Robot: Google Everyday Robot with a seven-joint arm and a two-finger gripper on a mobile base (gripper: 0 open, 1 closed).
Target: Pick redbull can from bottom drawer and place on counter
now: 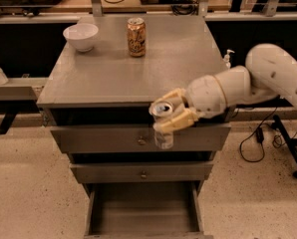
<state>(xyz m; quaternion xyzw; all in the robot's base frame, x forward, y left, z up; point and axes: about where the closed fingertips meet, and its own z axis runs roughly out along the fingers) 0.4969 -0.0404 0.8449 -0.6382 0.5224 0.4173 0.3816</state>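
gripper (165, 115) with fingers clasped on redbull can (163, 137), at counter (138, 76) front edge, bottom drawer (143, 208) pulled open, white bowl (80, 36) on counter

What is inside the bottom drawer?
Only bare grey floor shows in the bottom drawer; its back is hidden under the drawer above. The gripper holds the redbull can up by the counter edge.
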